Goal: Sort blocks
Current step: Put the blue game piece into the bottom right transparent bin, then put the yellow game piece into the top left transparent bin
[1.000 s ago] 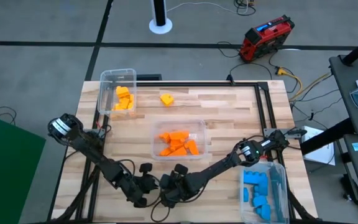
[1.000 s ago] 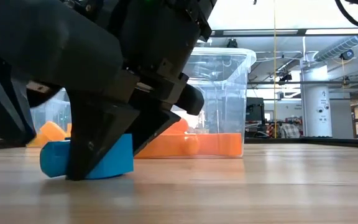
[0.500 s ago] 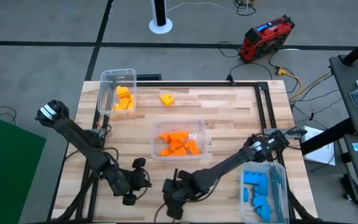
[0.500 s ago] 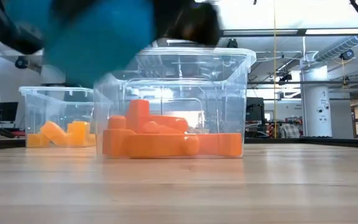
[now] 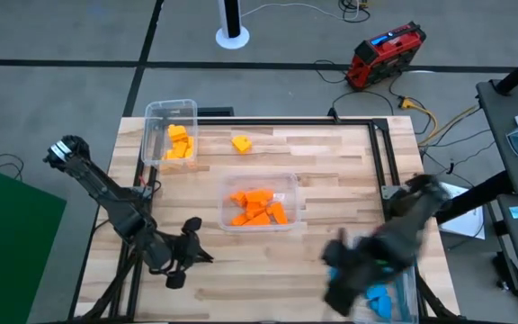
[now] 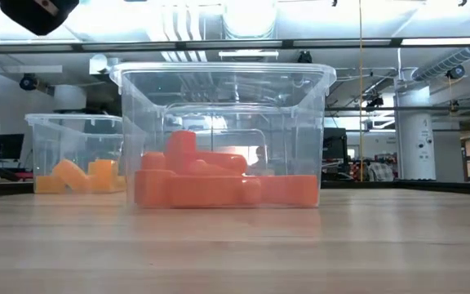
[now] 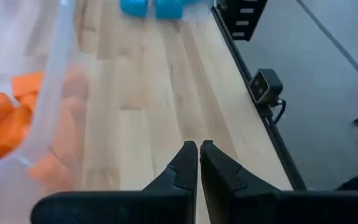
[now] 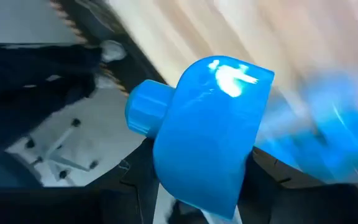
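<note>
My right gripper (image 8: 201,183) is shut on a blue block (image 8: 207,124), a rounded piece with a round stud on one side. In the high view it shows as a blur (image 5: 342,274) at the near right, beside the bin of blue blocks (image 5: 378,292). My left gripper (image 7: 199,149) is shut with nothing in it, over the near left of the table (image 5: 180,268). A yellow block (image 5: 241,142) lies loose on the far part of the table. Orange blocks (image 5: 257,207) lie in the middle bin and yellow blocks (image 5: 179,142) in the far-left bin. My right gripper pinches the blue block between its two fingers, by the block's lower sides (image 8: 166,171). The stud (image 8: 146,107) sticks out to one side, free of the fingers. The block is lifted clear of the table.
The clear orange bin (image 6: 223,135) stands mid-table, and the clear yellow bin (image 6: 72,155) behind it at the far left. A black frame rail (image 5: 380,153) runs along the table's right side. Bare wood (image 5: 259,270) lies along the near edge.
My right gripper has lifted the blue block off the table at the near middle and swung it fast toward the right, to the blue bin. My left gripper has drawn back toward the table's left edge and risen from the near middle.
</note>
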Motion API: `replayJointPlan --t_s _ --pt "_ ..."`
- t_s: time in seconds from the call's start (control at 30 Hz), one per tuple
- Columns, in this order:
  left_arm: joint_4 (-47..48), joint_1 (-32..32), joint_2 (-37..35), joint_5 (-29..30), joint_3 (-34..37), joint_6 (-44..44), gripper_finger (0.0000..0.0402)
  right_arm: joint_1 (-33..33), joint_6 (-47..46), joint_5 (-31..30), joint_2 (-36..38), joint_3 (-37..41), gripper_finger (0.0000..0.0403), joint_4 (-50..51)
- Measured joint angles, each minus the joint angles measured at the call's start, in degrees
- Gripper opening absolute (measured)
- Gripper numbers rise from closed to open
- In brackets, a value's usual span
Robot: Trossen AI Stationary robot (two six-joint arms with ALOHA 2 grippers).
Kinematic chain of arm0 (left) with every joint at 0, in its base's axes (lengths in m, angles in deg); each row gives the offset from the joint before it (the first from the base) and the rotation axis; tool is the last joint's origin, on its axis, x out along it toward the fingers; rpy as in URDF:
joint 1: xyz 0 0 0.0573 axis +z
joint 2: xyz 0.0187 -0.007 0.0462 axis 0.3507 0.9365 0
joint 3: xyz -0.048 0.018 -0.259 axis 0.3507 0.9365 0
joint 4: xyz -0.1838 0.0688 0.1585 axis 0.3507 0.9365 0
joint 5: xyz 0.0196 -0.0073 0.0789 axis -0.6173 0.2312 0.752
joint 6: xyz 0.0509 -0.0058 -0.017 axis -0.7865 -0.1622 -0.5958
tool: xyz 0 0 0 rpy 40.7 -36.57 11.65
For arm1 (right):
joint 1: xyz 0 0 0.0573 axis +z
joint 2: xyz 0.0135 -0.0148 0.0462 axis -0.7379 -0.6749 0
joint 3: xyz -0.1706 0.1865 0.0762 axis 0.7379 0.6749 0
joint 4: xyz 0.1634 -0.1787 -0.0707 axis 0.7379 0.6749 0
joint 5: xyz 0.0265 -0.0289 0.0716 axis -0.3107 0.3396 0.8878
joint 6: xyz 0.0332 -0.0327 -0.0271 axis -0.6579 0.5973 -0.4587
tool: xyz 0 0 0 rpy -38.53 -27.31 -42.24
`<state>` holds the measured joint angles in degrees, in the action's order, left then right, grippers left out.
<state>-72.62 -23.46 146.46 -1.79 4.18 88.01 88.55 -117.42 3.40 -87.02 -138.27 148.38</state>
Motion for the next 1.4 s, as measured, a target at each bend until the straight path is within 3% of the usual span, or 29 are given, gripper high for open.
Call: replayJointPlan --t_s 0.2,0.47,0.73,0.93,1.03,1.2,1.27,1.4 --pt "0.43 0.40 -1.73 3.77 0.00 -2.33 0.0000 8.02 -15.75 2.90 8.36 9.23 0.0152 -1.10" --pt "0.90 2.82 -3.23 7.08 -0.02 -6.71 0.0000 14.74 -24.42 5.15 12.20 22.49 0.0154 -1.03" --pt "0.99 5.87 -4.14 7.09 -0.02 -10.31 0.0000 14.77 -25.69 5.38 11.82 26.84 0.0268 -2.25" --pt "1.04 7.24 -5.30 7.51 -0.02 -11.49 0.0000 14.73 -31.07 4.09 12.27 25.06 0.0290 -3.00" --pt "1.00 7.70 -6.75 7.53 -0.02 -11.51 0.0000 13.70 -33.58 -5.35 12.56 21.45 0.0277 -3.14" --pt "0.13 9.53 -10.13 7.54 -0.28 -12.38 0.0000 8.02 -34.87 -32.09 12.61 16.53 0.0235 -3.28" --pt "0.12 10.82 -10.92 7.58 -1.72 -14.69 0.0000 4.14 -31.21 -38.05 12.61 15.02 0.0219 -4.03" --pt "0.96 14.28 -10.96 7.58 -7.45 -20.21 0.0000 -5.04 -14.74 -42.93 12.61 12.76 0.0190 -9.68"
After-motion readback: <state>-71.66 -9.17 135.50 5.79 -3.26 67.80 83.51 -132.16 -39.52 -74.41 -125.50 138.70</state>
